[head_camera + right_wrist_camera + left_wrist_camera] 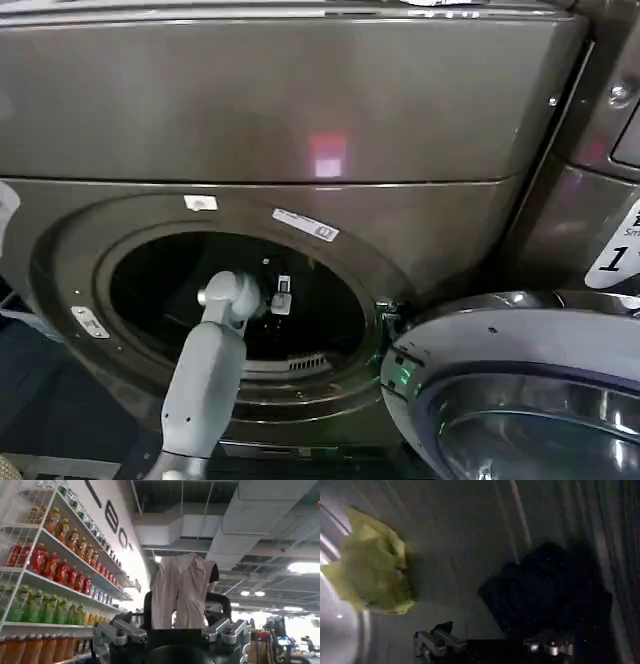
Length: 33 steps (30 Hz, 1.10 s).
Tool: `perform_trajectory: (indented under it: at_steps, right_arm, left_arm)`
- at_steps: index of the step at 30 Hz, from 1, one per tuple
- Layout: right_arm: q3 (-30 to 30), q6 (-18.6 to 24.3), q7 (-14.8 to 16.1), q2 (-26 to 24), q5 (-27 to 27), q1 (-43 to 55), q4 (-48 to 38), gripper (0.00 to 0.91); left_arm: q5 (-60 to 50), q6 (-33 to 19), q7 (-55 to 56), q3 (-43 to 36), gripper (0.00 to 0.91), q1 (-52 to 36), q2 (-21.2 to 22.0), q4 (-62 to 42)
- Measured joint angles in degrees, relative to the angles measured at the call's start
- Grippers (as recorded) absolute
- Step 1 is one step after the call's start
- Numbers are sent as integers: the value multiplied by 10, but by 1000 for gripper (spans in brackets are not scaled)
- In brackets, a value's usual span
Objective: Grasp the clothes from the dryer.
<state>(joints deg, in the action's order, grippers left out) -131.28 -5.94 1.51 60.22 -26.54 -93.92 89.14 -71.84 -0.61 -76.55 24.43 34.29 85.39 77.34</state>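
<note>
Lying crumpled against the dryer drum wall, clothes show no clear axis.

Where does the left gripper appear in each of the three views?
Head view: left gripper at the arm's tip, inside the dryer porthole.
Left wrist view: its open fingers close to the camera, clothes ahead.
Right wrist view: faces bottle shelves; the gripper there is the right gripper.
Shared landmark: the dryer's steel drum.
</note>
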Motion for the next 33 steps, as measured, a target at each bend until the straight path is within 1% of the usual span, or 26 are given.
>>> perform_trajectory:
  at_steps: [4,5,6,7,8,22,33]
  right_arm:
    - [1,0,0,0,0,1,2,907]
    - [1,-1,-1,0,0,1,3,907]
    - [1,-1,-1,0,0,1,3,907]
    - [1,-1,-1,0,0,1,4,907]
    - [1,-1,-1,0,0,2,5,907]
    - [6,-1,-1,3,0,4,6,907]
    - [12,1,2,5,5,6,6,907]
  left_arm:
    - [10,5,0,2,907,-3,-2,-21]
    - [12,7,0,3,478,-4,-3,-26]
    - [15,8,0,3,102,-6,-3,-30]
    - [18,10,0,4,102,-7,-4,-34]
    - [22,12,0,4,0,-8,-5,-35]
    - [109,29,4,2,0,-9,-15,-48]
    - [136,32,14,8,0,-5,-15,-55]
